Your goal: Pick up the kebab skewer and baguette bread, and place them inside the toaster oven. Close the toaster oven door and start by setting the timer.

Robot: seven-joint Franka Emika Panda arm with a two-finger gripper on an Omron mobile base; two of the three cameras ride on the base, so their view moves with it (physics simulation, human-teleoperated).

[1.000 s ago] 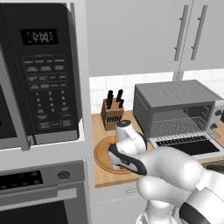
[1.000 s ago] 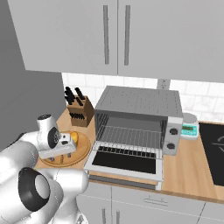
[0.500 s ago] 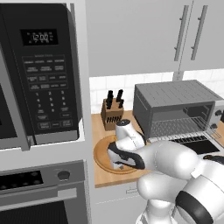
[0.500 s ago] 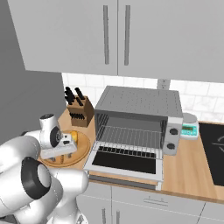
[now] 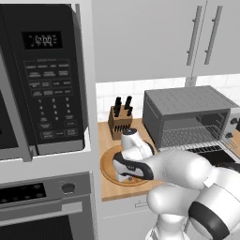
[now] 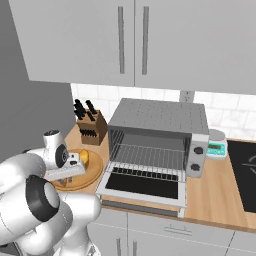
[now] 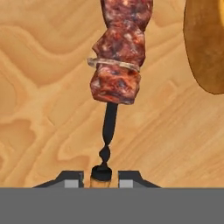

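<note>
Kitchen counter, wooden, left to right. Item: round wooden board (image 5: pixel 108 168); on it the kebab skewer (image 7: pixel 119 57), my pincer (image 7: pixel 101 177) closed narrow on its stick end. Item: baguette bread (image 7: pixel 205 43), just beside (same board). Item: toaster oven (image 6: pixel 159 135), toaster oven door (image 6: pixel 144 184) dropped open. Step in hand: first pickup. Next, by my judgement: lift level, carry right onto the rack.

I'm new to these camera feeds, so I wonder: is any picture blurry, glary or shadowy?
Hand view: the kebab skewer is close up and its meat texture soft, the baguette bread cut off by the edge. Both base views: flat, even rendered light, no glare on the toaster oven; the arm blocks much of the wooden board.
</note>
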